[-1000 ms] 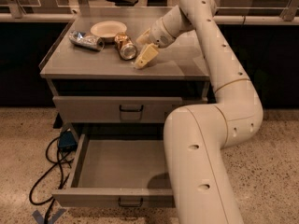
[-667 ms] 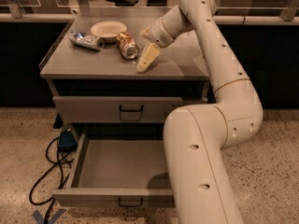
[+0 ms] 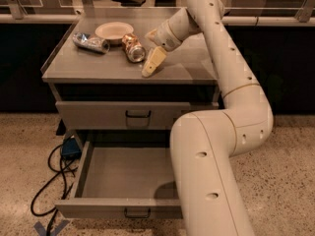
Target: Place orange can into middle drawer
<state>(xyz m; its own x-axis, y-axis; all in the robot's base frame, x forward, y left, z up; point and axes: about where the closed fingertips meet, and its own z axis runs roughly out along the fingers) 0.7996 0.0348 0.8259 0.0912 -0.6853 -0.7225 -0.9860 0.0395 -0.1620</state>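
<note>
The orange can (image 3: 133, 47) lies on its side on the cabinet top, just in front of the cream bowl. My gripper (image 3: 150, 49) hovers right beside it on the right, open, with one cream finger (image 3: 154, 62) reaching down to the tabletop and the other (image 3: 151, 34) behind the can. The can sits at the mouth of the fingers and I cannot tell whether they touch it. Below, the middle drawer (image 3: 123, 173) is pulled out, its grey tray bare, partly hidden on the right by my arm.
A silver-blue can (image 3: 91, 42) lies at the cabinet's back left beside the cream bowl (image 3: 113, 31). The upper drawer (image 3: 123, 115) is closed. My arm's big links (image 3: 211, 171) stand before the drawer's right side. Black cables and a blue box (image 3: 70, 146) lie on the floor at left.
The front finger has dipped slightly toward the tabletop beside the can. The can has barely shifted, and the drawer is unchanged.
</note>
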